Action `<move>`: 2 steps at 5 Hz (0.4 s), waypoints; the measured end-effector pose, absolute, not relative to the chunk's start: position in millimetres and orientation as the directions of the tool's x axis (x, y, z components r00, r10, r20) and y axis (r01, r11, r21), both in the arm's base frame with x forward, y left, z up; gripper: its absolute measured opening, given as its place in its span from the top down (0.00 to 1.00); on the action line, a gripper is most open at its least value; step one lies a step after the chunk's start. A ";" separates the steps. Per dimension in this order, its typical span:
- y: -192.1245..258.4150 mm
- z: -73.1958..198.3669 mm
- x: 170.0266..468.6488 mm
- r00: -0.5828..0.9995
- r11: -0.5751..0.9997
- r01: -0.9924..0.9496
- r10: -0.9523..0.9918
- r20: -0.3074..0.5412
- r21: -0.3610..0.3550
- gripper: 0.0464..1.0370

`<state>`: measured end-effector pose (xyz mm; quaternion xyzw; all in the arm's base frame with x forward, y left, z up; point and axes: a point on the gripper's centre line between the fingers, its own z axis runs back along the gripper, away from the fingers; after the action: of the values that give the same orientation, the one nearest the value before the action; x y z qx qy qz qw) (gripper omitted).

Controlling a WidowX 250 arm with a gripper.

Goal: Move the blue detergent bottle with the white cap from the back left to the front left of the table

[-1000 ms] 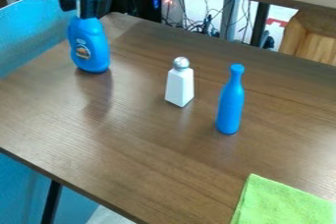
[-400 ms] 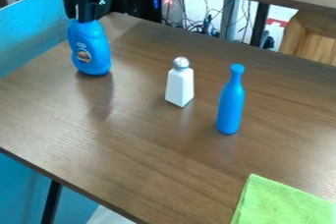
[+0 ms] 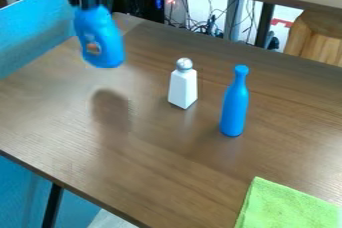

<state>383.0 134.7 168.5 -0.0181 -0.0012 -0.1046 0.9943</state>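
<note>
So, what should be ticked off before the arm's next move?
1. Hand has the labelled bottle by its top: ok.
2. Labelled bottle off the table: ok, its dark reflection lies apart from it, below.
3. Labelled bottle upright: not ok, it leans a little.
4. Grip firm enough: cannot tell.
5. Shaker and slim bottle standing: ok, both upright, with a gap between them.
6. Labelled bottle apart from the shaker: ok, table shows between them.
</note>
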 end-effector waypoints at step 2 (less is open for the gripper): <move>113.7 174.8 322.6 0.980 0.980 0.197 -0.197 -0.007 0.003 0.54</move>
<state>322.6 113.7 174.8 0.0018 0.0034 -0.0990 0.9951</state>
